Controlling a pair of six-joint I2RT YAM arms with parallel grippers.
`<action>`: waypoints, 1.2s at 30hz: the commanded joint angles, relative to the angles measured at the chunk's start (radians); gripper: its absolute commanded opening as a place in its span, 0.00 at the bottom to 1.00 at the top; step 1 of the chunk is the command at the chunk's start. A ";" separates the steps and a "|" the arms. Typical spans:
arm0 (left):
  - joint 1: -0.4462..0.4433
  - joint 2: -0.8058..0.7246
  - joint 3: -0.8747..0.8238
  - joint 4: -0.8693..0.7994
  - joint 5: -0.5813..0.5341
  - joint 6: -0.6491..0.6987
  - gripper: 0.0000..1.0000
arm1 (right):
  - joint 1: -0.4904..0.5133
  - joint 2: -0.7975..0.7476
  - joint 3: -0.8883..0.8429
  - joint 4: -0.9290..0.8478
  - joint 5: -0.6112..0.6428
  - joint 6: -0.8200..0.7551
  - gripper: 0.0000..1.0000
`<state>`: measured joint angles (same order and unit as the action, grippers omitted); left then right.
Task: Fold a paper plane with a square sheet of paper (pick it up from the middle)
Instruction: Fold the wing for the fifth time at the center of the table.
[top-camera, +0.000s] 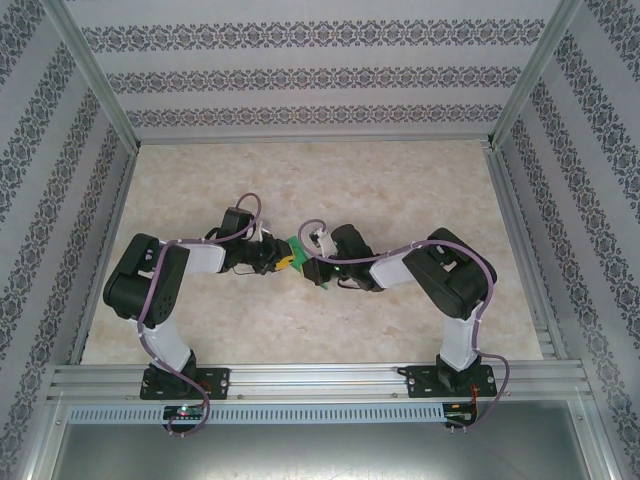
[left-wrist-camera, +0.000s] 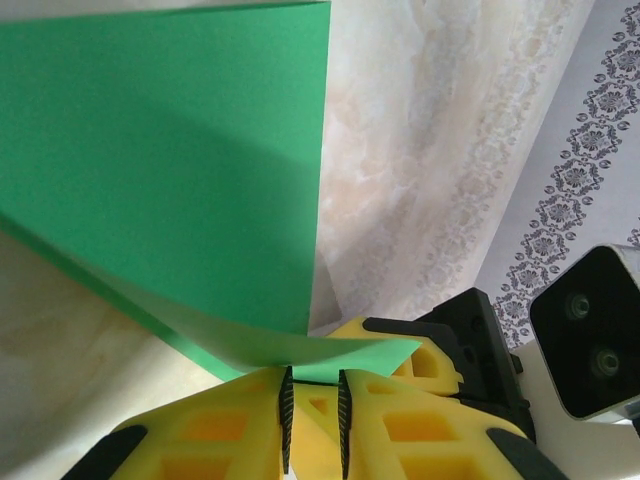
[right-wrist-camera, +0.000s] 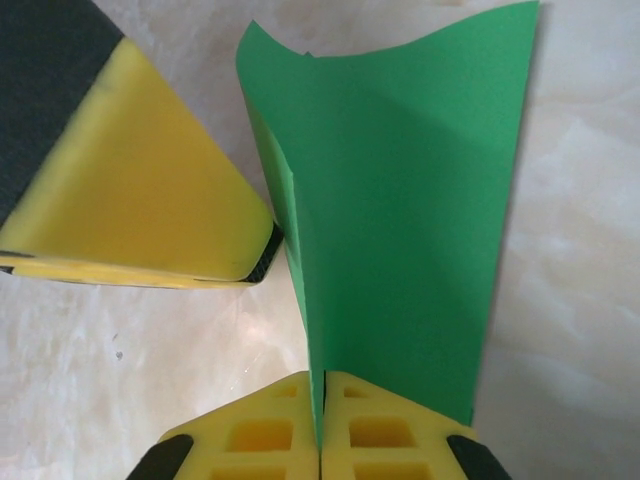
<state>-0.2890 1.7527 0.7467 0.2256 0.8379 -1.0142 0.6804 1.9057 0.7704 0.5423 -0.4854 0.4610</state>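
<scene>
— Where do we see the square sheet of paper (right-wrist-camera: 400, 200)?

— From above we find it near the middle of the surface (top-camera: 400, 190), a small green patch between the tips of the two arms. From the right wrist we see it bent over on itself, two green leaves meeting along a soft fold, fanning away from the fingers.

— And the right end effector (right-wrist-camera: 320, 385)?

— We see its two yellow fingers pressed together, with the narrow end of the sheet clamped between them.

— What do we make of the left end effector (left-wrist-camera: 315, 385)?

— Its ribbed pads stand a narrow gap apart. The curled lower edge of the sheet lies right across its fingertips. We cannot tell whether the paper reaches in between the pads. From the right wrist we see one left finger touching the sheet's folded side.

— How close are the two arms?

— Their tips nearly meet, the paper alone between them.
</scene>
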 joint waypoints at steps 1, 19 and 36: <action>-0.015 -0.001 0.010 0.043 0.006 -0.006 0.23 | -0.001 0.026 0.036 -0.050 -0.041 0.078 0.01; -0.016 -0.022 -0.024 0.057 -0.031 -0.013 0.25 | -0.004 0.068 0.059 -0.024 -0.107 0.242 0.00; -0.016 0.022 -0.022 0.063 -0.023 -0.005 0.22 | -0.015 0.077 0.090 -0.159 -0.098 0.192 0.00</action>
<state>-0.2890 1.7580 0.7307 0.2550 0.8112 -1.0214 0.6758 1.9533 0.8551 0.4595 -0.5762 0.6796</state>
